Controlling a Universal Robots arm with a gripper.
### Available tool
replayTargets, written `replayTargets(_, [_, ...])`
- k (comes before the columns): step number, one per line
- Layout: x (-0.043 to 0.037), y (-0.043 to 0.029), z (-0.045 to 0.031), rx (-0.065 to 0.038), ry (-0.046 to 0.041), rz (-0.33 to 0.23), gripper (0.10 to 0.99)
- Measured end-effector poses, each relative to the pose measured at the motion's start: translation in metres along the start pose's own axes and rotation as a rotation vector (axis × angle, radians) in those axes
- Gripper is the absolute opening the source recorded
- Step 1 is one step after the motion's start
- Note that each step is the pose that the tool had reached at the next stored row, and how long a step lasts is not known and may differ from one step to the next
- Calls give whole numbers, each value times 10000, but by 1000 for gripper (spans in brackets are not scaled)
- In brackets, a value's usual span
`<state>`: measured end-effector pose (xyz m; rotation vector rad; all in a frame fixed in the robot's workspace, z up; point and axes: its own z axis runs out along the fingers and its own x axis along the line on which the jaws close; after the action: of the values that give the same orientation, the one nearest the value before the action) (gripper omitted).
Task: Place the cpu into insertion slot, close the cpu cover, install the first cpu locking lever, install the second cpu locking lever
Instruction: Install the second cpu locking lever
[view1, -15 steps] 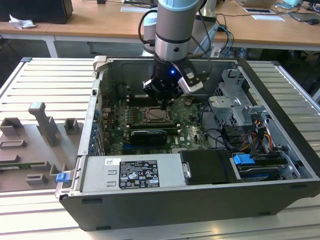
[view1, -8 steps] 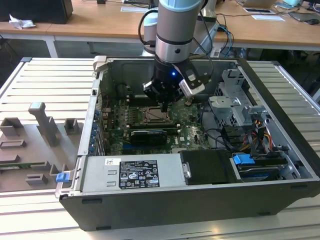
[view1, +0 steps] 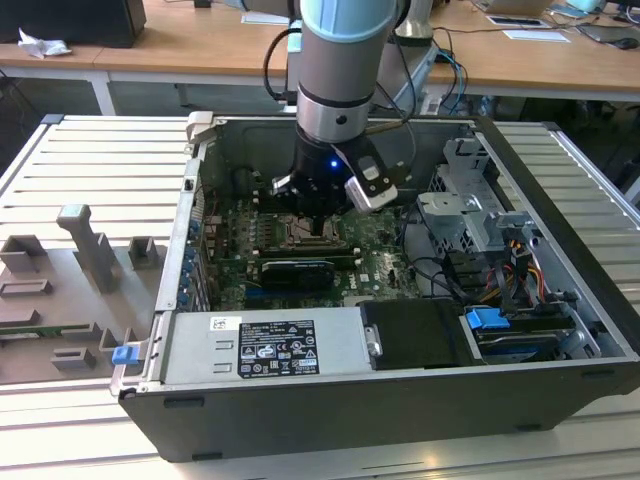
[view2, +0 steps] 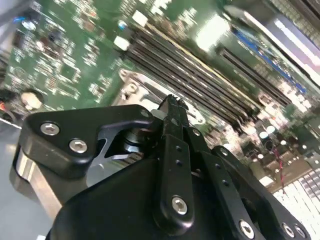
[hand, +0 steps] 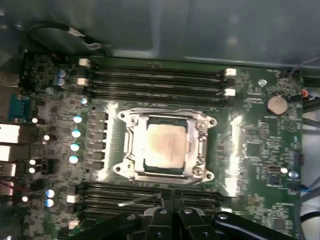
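The tool (view1: 322, 222) is seen in the exterior view lowered into an open computer case (view1: 560, 300), directly over the motherboard (view1: 375, 262). In the first wrist view its black fingers (hand: 172, 202) are drawn together into a narrow stance, with nothing held between them, their tips just beside the socket's edge and over a bank of long black memory slots (hand: 125, 197). In the second wrist view the same closed fingers (view2: 172, 117) are seen end-on above a silvery socket corner (view2: 132, 85).

The cpu (hand: 164, 145) is seated in the insertion slot (hand: 200, 172), its pale silver-beige top showing as a flat square with a faint mottled sheen. The cpu cover (hand: 196, 140), a thin silvery frame, lies flat around the chip, with the chip's top visible through its square cut-out. Four rounded mounting lugs mark the corners of the socket.

A second bank of memory slots (hand: 155, 82) runs along the far side of the socket. A row of capacitors (hand: 76, 140) stands to one side, and a coin cell battery (hand: 276, 104) sits well apart on the other.

In the exterior view a power supply (view1: 270, 345) fills the case's near edge, with bundled cables (view1: 520, 270) and a drive cage (view1: 470, 200) at the exterior view's right. The case rests on a ribbed metal surface (view1: 90, 170), where grey fixtures (view1: 85, 245) lie at the exterior view's left.
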<state>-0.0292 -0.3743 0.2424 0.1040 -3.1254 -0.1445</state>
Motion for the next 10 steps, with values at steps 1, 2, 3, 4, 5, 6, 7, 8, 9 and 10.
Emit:
replayTargets(1, [70,0,3,-54,-3,-2,106])
replayTargets(2, [138,3,7,-87,-6,-2,106])
replayTargets(3, [172,5,14,-118,-9,-2,106])
replayTargets(4, [175,5,21,-129,-10,-2,106])
replayTargets(5, [175,4,25,-129,-9,-3,106])
replayTargets(6, [175,3,29,-128,-8,-3,106])
replayTargets(7, [175,3,33,-127,-8,-3,106])
replayTargets(8, [175,2,37,-130,-9,-2,106])
replayTargets(9, [176,-1,39,-169,-11,-2,106])
replayTargets(10, [176,-8,39,-220,-14,-3,106])
